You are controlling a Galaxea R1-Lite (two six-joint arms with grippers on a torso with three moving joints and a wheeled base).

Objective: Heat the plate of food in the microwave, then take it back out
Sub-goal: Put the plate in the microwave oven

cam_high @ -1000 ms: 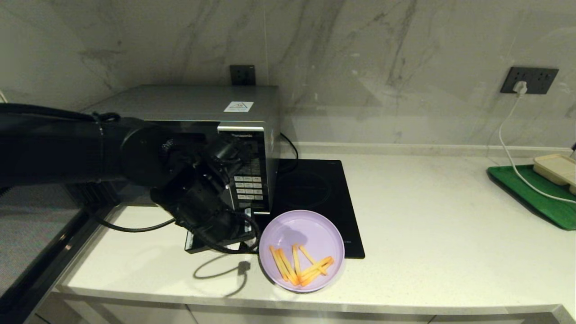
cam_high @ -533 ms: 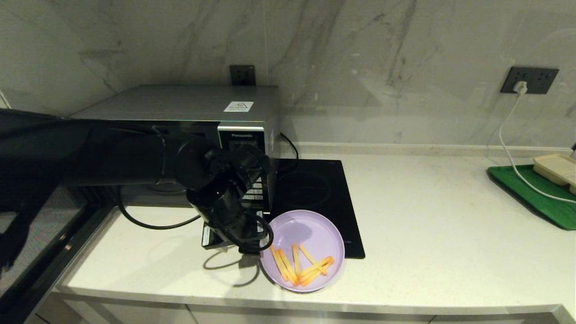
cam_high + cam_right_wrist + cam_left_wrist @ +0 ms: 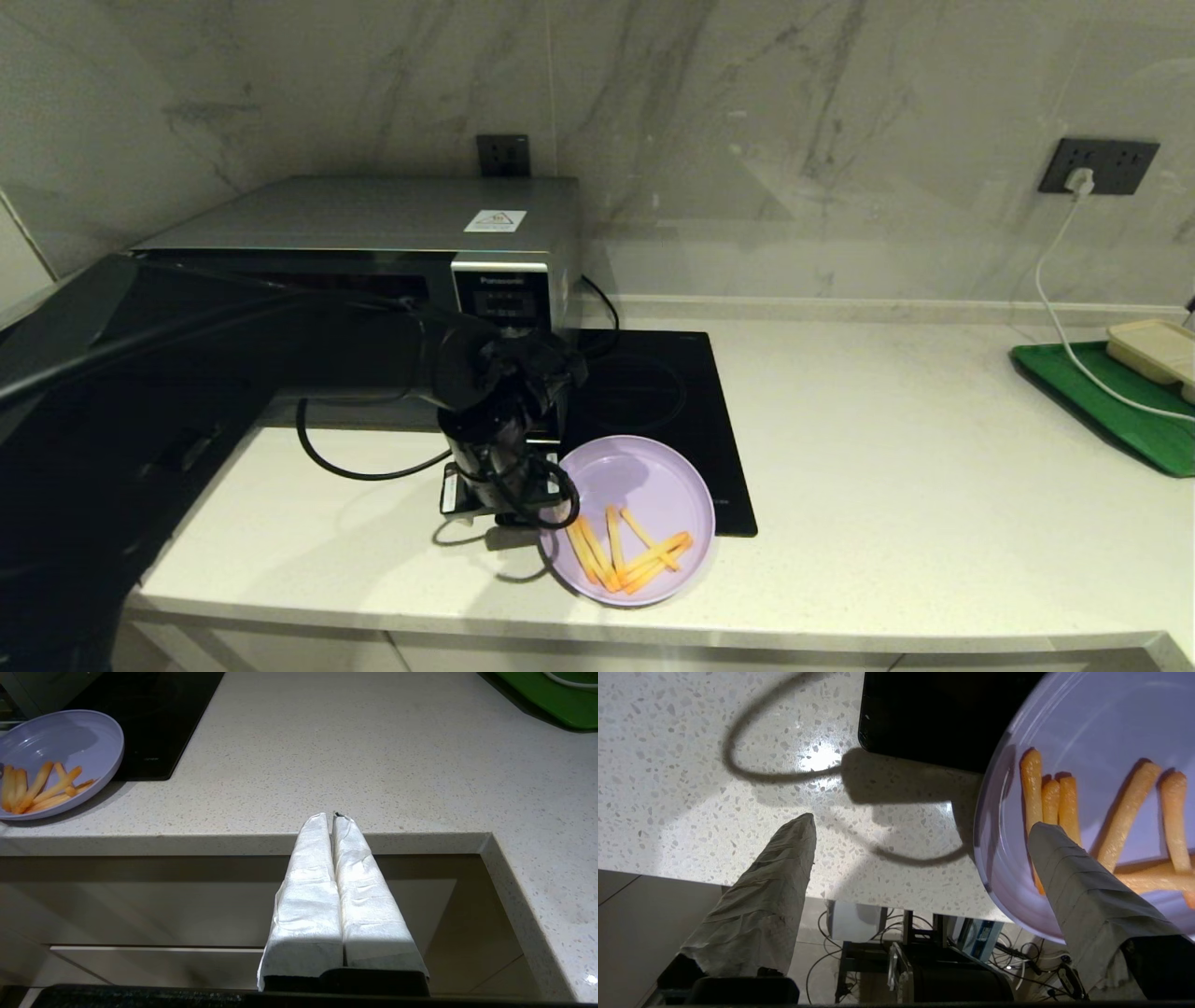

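The lilac plate [image 3: 644, 481] with orange-yellow fries [image 3: 621, 551] lies on the counter near the front edge, partly over the hob's corner. My left gripper [image 3: 532, 527] points down at the plate's left rim and is open. In the left wrist view one finger [image 3: 1069, 877] hangs over the fries [image 3: 1125, 812] inside the plate [image 3: 1087, 732], the other over bare counter, so the rim lies between them. The silver microwave [image 3: 373, 215] stands behind; my left arm hides most of its front. My right gripper [image 3: 332, 815] is shut and parked higher than the counter top, just out past its front edge.
A black induction hob [image 3: 653, 392] lies right of the microwave. At the far right a green tray [image 3: 1111, 411] carries a beige tray [image 3: 1153, 350], and a white cable [image 3: 1055, 308] runs to a wall socket. The counter's front edge [image 3: 653, 635] is close to the plate.
My left arm has swung right from in front of the microwave's button panel, and its gripper has come down at the plate's left rim. The plate has not moved.
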